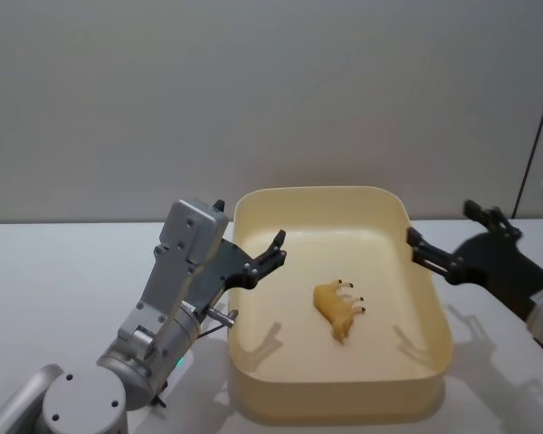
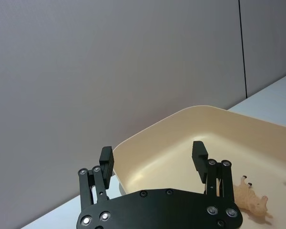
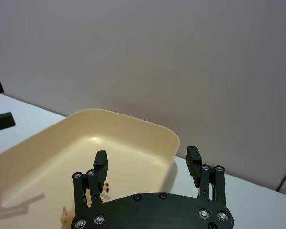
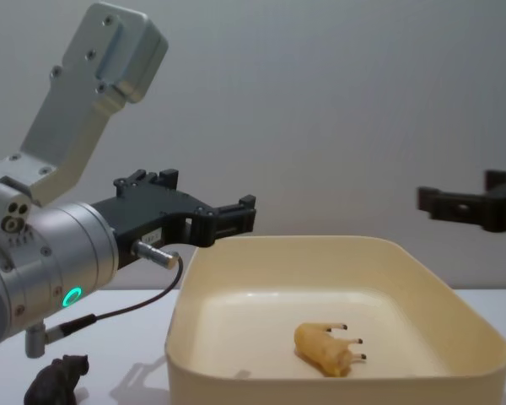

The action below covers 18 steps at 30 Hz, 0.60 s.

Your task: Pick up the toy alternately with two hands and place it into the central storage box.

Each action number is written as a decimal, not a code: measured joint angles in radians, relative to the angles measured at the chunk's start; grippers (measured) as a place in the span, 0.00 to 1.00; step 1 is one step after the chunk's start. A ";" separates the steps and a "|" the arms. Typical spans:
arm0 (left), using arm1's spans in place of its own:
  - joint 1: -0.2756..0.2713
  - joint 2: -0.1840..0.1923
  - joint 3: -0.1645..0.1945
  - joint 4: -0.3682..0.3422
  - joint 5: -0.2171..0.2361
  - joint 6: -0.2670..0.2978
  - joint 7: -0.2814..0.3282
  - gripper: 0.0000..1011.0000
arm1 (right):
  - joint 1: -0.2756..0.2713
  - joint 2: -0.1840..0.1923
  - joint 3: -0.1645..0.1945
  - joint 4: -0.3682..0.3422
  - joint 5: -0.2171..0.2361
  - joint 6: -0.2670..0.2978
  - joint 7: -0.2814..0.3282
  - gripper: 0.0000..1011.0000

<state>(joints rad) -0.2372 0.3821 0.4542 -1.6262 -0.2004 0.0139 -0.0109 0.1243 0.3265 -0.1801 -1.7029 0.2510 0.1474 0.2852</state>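
**Inspector:** Status of both end effectors?

**Assessor:** The left end effector (image 2: 152,153) is spread wide and carries nothing. It hangs over the left rim of the central storage box (image 1: 308,192). The right end effector (image 3: 148,156) is also wide and empty, raised just off the box's right rim.

**Inspector:** Location of the toys?

**Assessor:** A yellow toy animal (image 1: 338,312) lies on its side on the box floor, near the middle. A dark toy animal (image 4: 57,380) stands on the desk (image 1: 54,271), outside the box near its front left corner, below the left arm.

**Inspector:** Step in hand?

**Assessor:** In my judgement, between picks: one toy is stowed and one is outstanding. The next move calls for an end effector to come down to the dark toy, close across its body, then lift it clear of the box wall.
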 joint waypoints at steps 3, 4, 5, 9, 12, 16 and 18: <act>0.000 0.000 0.000 0.000 0.000 0.000 0.000 0.99 | -0.030 0.020 0.013 -0.023 0.012 0.003 -0.025 0.99; 0.000 0.000 0.000 0.000 0.000 0.000 0.000 0.99 | -0.037 0.025 0.016 -0.028 0.015 0.003 -0.031 0.99; 0.000 0.000 0.000 0.000 0.000 0.000 0.000 0.99 | -0.047 0.032 0.021 -0.036 0.017 0.003 -0.037 0.99; 0.000 0.000 0.000 0.000 0.000 0.000 0.000 0.99 | -0.095 0.065 0.044 -0.072 0.035 0.003 -0.072 0.99; 0.000 0.000 0.000 0.000 0.000 0.000 0.000 0.99 | -0.123 0.083 0.058 -0.092 0.046 0.002 -0.093 0.99; 0.000 0.000 0.000 0.000 0.000 0.000 0.000 0.99 | -0.158 0.105 0.077 -0.113 0.057 0.000 -0.119 0.99; 0.000 0.000 0.000 0.000 0.000 0.000 0.000 0.99 | -0.178 0.117 0.087 -0.123 0.063 0.000 -0.132 0.99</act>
<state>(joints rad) -0.2372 0.3821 0.4542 -1.6262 -0.2004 0.0139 -0.0109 -0.0538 0.4438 -0.0928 -1.8255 0.3142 0.1473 0.1537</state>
